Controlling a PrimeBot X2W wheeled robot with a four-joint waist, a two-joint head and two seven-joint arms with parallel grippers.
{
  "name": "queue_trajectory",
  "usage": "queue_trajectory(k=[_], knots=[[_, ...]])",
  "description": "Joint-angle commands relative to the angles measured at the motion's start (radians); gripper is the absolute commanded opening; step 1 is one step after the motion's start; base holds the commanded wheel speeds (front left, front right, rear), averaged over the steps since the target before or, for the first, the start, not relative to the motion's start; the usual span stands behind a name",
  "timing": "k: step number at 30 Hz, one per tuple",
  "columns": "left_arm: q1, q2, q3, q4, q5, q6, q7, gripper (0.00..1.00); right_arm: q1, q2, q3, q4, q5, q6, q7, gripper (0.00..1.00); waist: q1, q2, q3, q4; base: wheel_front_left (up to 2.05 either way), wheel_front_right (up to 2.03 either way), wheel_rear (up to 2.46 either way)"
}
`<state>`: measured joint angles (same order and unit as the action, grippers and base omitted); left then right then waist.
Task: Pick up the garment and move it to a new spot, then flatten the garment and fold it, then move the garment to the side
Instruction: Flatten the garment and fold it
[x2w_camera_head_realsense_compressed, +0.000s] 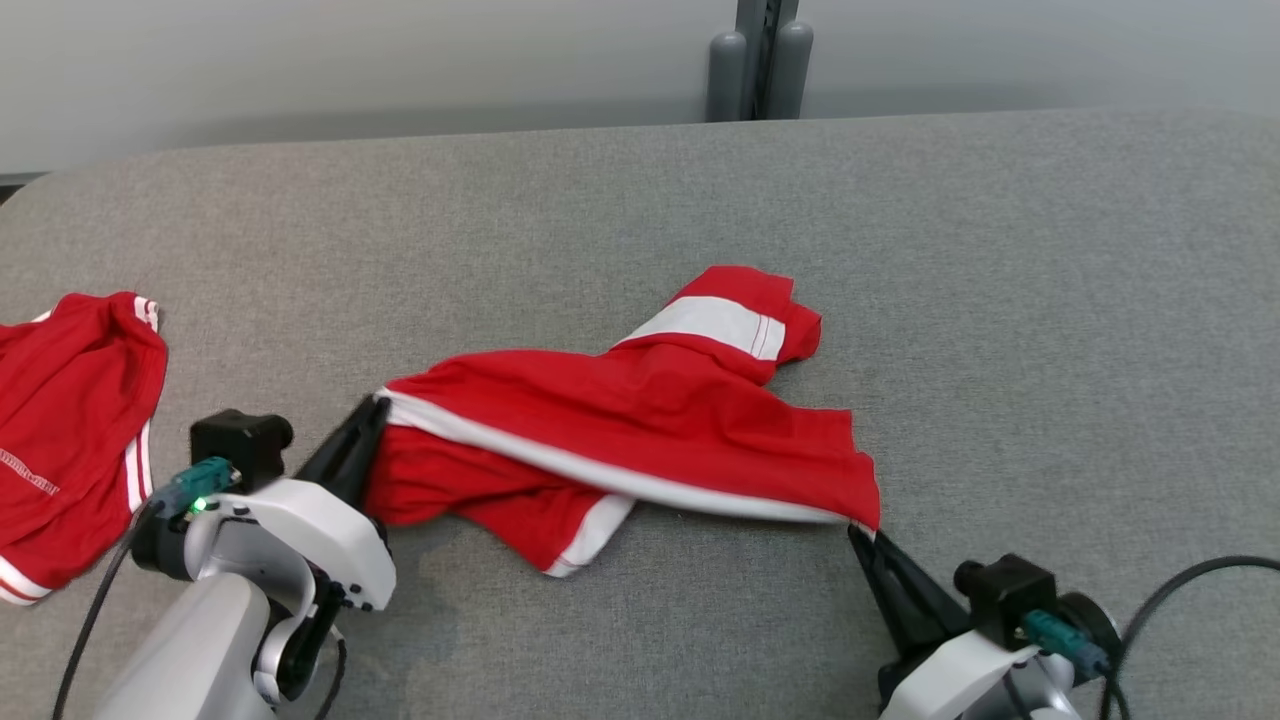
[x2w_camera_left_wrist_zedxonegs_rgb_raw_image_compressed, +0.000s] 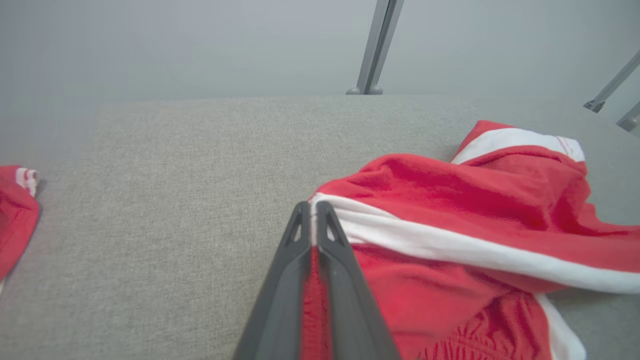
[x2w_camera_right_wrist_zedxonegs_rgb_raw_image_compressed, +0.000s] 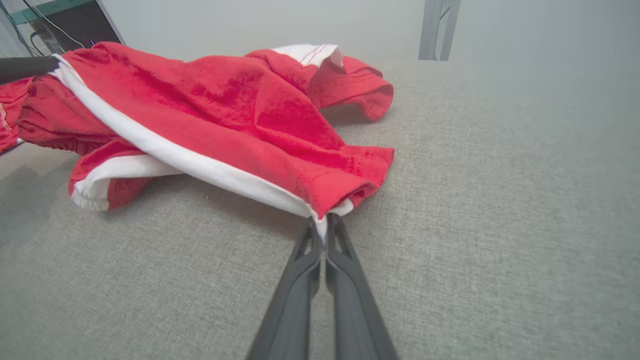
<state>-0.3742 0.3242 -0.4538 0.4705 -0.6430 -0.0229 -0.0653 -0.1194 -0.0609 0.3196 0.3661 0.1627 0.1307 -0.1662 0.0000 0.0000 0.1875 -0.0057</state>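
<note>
Garment (x2w_camera_head_realsense_compressed: 640, 420), red with white bands, lies crumpled about the middle of the grey table (x2w_camera_head_realsense_compressed: 1050, 300), its white-edged hem drawn between two tools. Left tool (x2w_camera_head_realsense_compressed: 375, 405) is pinched tight on one end of that hem, right tool (x2w_camera_head_realsense_compressed: 858, 530) on the other. Another red piece (x2w_camera_head_realsense_compressed: 70, 420) rests at the table's left edge.

The right hand (x2w_camera_right_wrist_zedxonegs_rgb_raw_image_compressed: 324, 226) rises with its two dark fingers pressed together on the near corner of the red garment (x2w_camera_right_wrist_zedxonegs_rgb_raw_image_compressed: 240, 110), pinching the end of its white band (x2w_camera_right_wrist_zedxonegs_rgb_raw_image_compressed: 200, 161). From that corner the garment spreads away to the left, rumpled, over the grey cloth counter (x2w_camera_right_wrist_zedxonegs_rgb_raw_image_compressed: 475, 225). The band runs straight to the garment's far left corner, where the dark tip of the left hand (x2w_camera_right_wrist_zedxonegs_rgb_raw_image_compressed: 47, 66) meets it. Beyond the garment stands a grey metal post (x2w_camera_right_wrist_zedxonegs_rgb_raw_image_compressed: 437, 30).
</note>
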Motion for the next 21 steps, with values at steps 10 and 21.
queue_trajectory(k=[10, 21], knots=[[-0.082, 0.079, -0.001, -0.160, 0.095, 0.061, -0.017, 0.00, -0.062, -0.060, -0.061, -0.220, 0.059, 0.000, 0.037, 0.00, 0.0000, 0.0000, -0.058, -0.027, 0.00, 0.00, 0.00], [-0.192, 0.142, 0.018, -0.385, 0.164, 0.115, 0.021, 0.00, -0.215, -0.154, -0.176, -0.501, 0.030, 0.000, 0.127, 0.00, 0.0000, 0.0000, -0.134, -0.056, 0.00, 0.00, 0.00]])
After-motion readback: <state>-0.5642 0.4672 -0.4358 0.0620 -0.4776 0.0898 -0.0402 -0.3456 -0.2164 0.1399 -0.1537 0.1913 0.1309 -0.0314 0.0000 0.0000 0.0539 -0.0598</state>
